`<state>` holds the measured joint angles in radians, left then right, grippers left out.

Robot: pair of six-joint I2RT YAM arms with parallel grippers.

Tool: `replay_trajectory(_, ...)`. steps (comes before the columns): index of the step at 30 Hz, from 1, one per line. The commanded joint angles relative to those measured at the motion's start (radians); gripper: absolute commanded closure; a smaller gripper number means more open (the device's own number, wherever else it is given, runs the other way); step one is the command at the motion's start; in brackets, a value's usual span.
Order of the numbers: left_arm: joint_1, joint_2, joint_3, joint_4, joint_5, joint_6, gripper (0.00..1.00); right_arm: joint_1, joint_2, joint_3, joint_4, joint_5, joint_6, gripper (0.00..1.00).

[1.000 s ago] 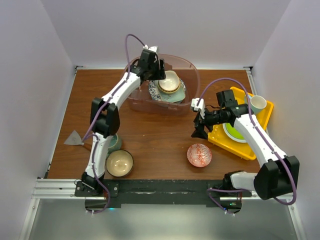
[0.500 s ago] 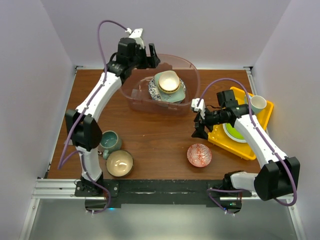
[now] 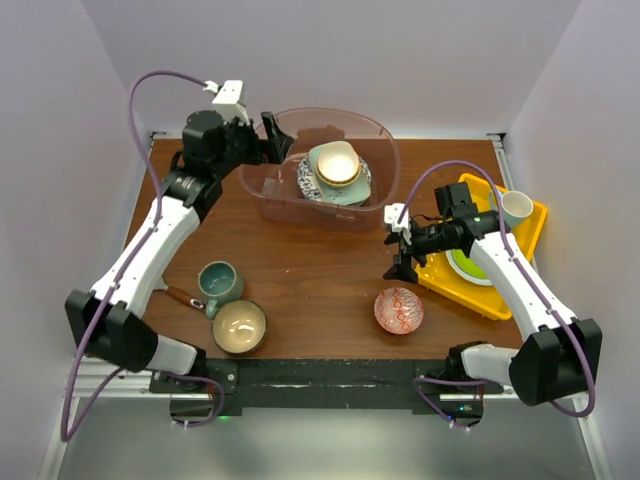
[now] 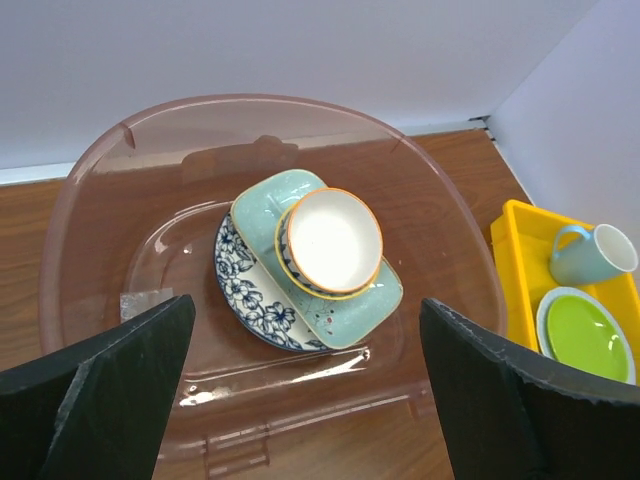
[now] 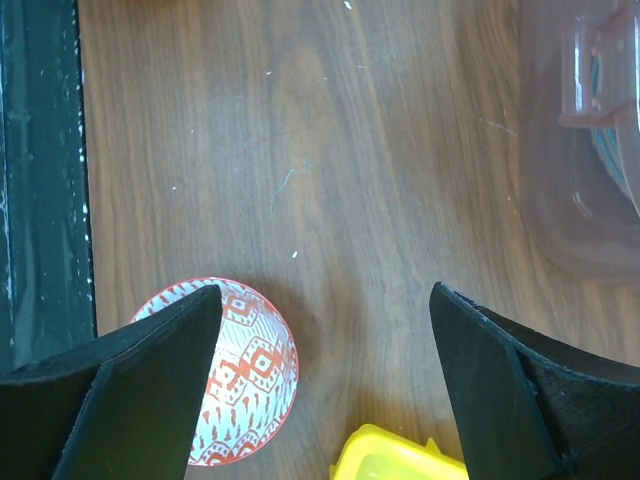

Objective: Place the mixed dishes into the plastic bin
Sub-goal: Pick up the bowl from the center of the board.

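The plastic bin stands at the back centre. In it a blue-patterned plate, a mint square dish and a small patterned bowl are stacked; the left wrist view shows the bin, plate, dish and bowl. My left gripper is open and empty, above the bin's left rim. A teal mug and tan bowl sit front left. A red-patterned bowl sits front centre-right. My right gripper is open above and behind it; the bowl lies by the left finger.
A yellow tray at the right holds a lime-green plate and a pale mug; tray corner. The bin's corner shows in the right wrist view. White walls enclose the table on three sides.
My left arm has lifted off the bowl in the bin and swung left to the bin's left rim, gripper empty. The bowl stays on the stack. The right arm has barely moved.
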<state>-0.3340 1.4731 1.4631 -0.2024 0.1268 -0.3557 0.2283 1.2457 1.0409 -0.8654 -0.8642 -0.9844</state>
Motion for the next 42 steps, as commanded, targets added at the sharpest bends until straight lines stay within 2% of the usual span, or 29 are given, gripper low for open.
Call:
replay_trajectory(1,0.007,-0.151,-0.139,0.125,0.034,0.066,0.0,-0.003,-0.038,-0.008,-0.07,-0.078,-0.176,0.08)
replay_trajectory(5,0.007,-0.261,-0.245,0.158,0.039,0.087,0.0,-0.003,-0.043,-0.016,-0.138,-0.094,-0.31,0.02)
replay_trajectory(8,0.007,-0.362,-0.332,0.181,0.046,0.109,0.0,-0.001,-0.032,-0.018,-0.161,-0.093,-0.362,0.02)
replay_trajectory(14,0.007,-0.502,-0.509,0.187,0.042,0.147,0.0,0.02,0.023,0.007,-0.201,-0.058,-0.376,0.02)
replay_trajectory(18,0.007,-0.557,-0.61,0.182,0.04,0.169,0.0,0.057,0.035,0.004,-0.17,-0.01,-0.347,0.02)
replay_trajectory(31,0.007,-0.645,-0.684,0.143,0.017,0.182,0.0,0.169,0.051,0.005,-0.159,0.203,-0.327,0.02)
replay_trajectory(42,0.007,-0.649,-0.693,0.141,0.016,0.181,0.0,0.23,0.044,-0.03,-0.13,0.294,-0.323,0.02)
